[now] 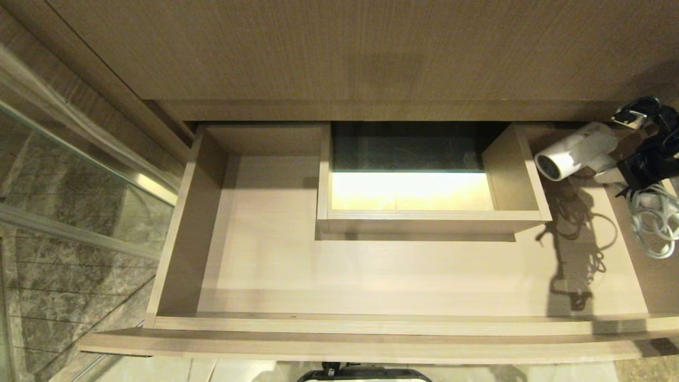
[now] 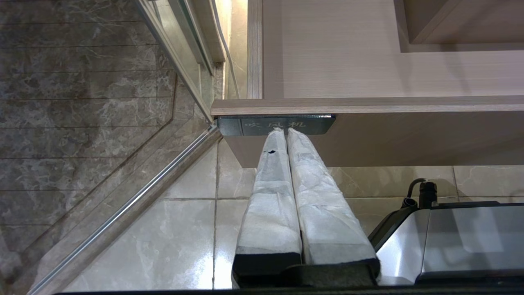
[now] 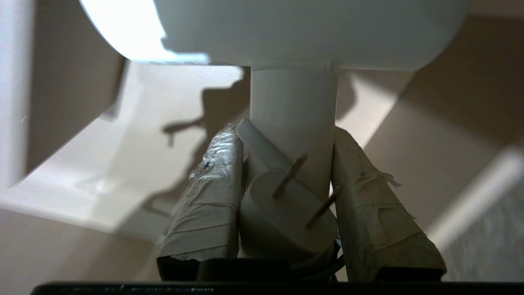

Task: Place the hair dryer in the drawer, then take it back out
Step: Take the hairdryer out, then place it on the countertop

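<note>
Right pincer [image 3: 291,164] clamps the hair dryer [image 1: 575,148] by its handle above the open drawer [image 1: 371,323].

Dim, warm light fills the drawer [image 1: 371,276], brightest in a glowing patch inside its boxed cutout [image 1: 411,191]. The hair dryer [image 1: 575,148] throws a hard dark shadow onto the drawer's floor. The right wrist view is blurred mainly in the background.
</note>
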Tool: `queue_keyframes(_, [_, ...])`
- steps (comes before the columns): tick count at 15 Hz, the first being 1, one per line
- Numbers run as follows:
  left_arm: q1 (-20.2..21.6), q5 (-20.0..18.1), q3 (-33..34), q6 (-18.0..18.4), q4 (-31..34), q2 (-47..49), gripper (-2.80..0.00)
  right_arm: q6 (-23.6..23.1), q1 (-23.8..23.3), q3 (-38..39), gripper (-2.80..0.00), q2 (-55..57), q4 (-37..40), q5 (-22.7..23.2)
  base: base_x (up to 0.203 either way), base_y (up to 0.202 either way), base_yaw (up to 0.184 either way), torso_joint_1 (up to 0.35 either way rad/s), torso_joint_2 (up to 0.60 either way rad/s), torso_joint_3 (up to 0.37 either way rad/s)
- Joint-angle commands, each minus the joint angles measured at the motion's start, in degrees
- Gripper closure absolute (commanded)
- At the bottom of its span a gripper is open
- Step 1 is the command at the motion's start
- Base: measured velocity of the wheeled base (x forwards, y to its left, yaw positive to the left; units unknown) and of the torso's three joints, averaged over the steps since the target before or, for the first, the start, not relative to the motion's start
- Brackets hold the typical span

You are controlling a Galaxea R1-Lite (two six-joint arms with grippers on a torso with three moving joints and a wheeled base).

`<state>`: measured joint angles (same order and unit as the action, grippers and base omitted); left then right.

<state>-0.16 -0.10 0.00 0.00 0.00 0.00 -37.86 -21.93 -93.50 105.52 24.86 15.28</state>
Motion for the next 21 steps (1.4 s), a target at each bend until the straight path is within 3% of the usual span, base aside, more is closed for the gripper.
queue_keyframes(1, [-0.02, 0.01, 0.07, 0.0, 0.03, 0.0, 0.0, -0.05, -1.29, 4.18, 0.0, -9.29, -0.14, 0.11, 0.0, 0.0, 0.0, 0.0, 0.0, 0.0])
queue_keyframes(11, [-0.02, 0.01, 0.09, 0.0, 0.0, 0.0, 0.0, 5.8, -3.84, 21.17, 0.0, -35.98, -0.53, 0.17, 0.0, 0.0, 0.0, 0.0, 0.0, 0.0])
queue_keyframes(21, [0.02, 0.01, 0.0, 0.0, 0.0, 0.0, 0.0, 6.13, -4.52, 30.88, 0.0, -46.85, -6.54, 0.19, 0.0, 0.0, 0.0, 0.0, 0.0, 0.0])
